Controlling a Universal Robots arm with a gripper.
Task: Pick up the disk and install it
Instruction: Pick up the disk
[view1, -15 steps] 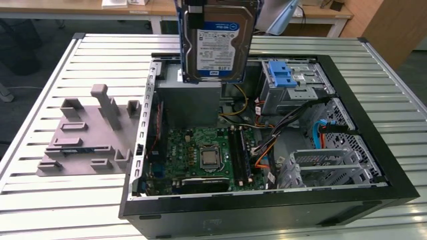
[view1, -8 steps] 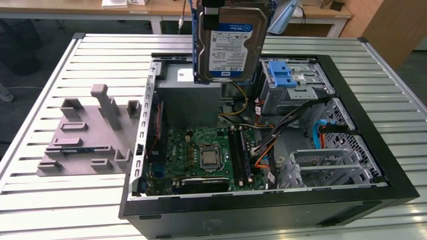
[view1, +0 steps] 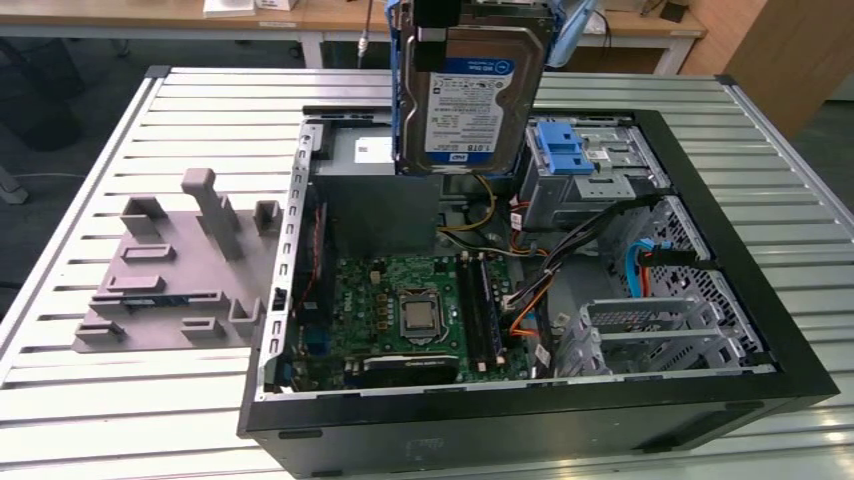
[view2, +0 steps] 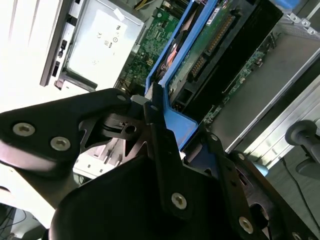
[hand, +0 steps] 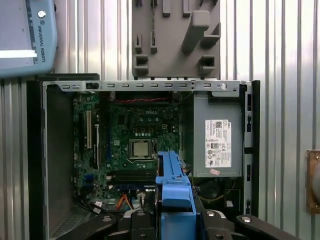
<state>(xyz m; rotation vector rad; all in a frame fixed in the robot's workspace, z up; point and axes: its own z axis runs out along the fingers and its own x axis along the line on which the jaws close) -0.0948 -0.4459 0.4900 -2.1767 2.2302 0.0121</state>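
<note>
One disk (view1: 470, 90): hangs upright, label towards the exterior camera, above the far end of the open computer case (view1: 747, 390). It touches nothing below and is near the grey power-supply box (view1: 380, 210) and the drive bay (view1: 594, 180) with its blue latch (view1: 561, 150).
Gripper (view2: 181, 134): jaws clamped on the blue end handle of the disk's bracket, as the second wrist view shows.
Slip risk: only a plastic handle is held, so the heavy drive could probably swing or twist loose under a jolt.
Snag risk: loose cables (view1: 534, 290) lie beside the bay, and a tilted approach might catch them or strike the bay's wall.
Surface: ribbed metal table (view1: 174, 120), with a grey moulded fixture (view1: 174, 270) lying at the exterior view's left of the case.
Room: wooden desks (view1: 160, 22) beyond the table, dark floor.
</note>
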